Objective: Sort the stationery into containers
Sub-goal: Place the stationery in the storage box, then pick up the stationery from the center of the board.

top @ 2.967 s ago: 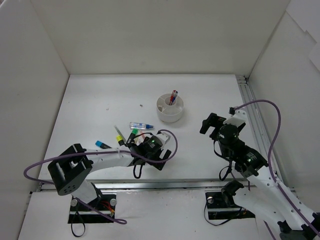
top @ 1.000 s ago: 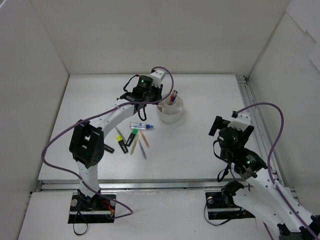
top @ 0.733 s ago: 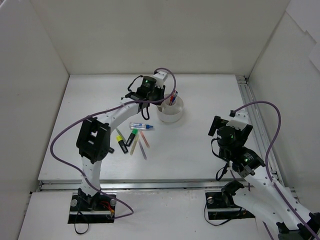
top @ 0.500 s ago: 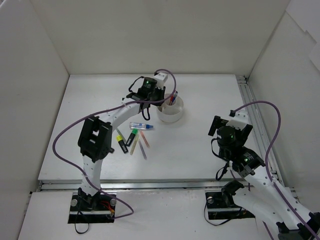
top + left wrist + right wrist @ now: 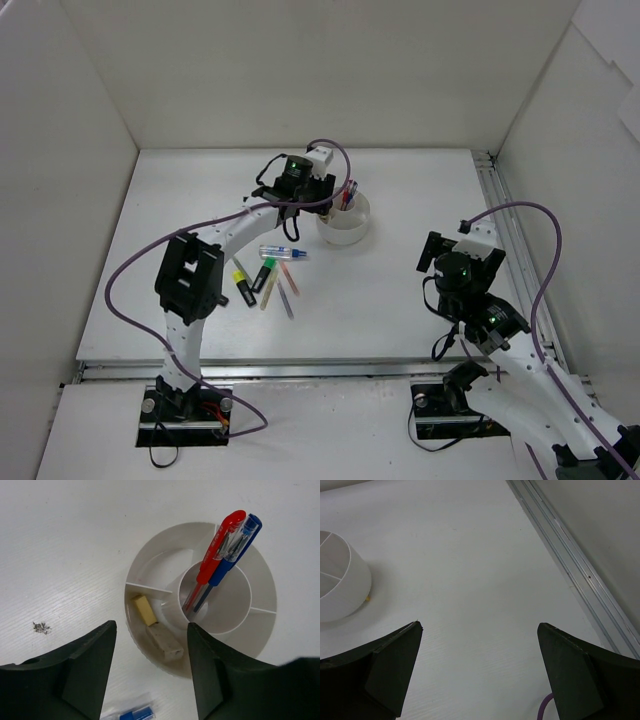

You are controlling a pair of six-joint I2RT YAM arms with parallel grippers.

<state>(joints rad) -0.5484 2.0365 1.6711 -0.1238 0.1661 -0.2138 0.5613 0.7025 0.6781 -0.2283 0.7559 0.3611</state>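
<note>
Stationery is split between tub and worktop. One beige eraser [image 5: 144, 609] and a second eraser [image 5: 165, 641] lie side by side in an outer compartment of the white tub [image 5: 265, 582]. A red pen [image 5: 220, 542] and a blue pen [image 5: 231, 557] lean together in its centre cup. On the worktop [image 5: 180, 220], left of the tub and nearer the arms, lie the clear blue-capped tube [image 5: 282, 251], a green-capped highlighter [image 5: 264, 272], a yellow-capped highlighter [image 5: 241, 283], a wooden stick [image 5: 268, 294] and a thin pen [image 5: 285, 301]. The left fingers [image 5: 80, 665] hang above the erasers' side of the tub, parted and holding nothing. The right fingers [image 5: 385, 665] stand wide apart and empty, to the tub's right.
</note>
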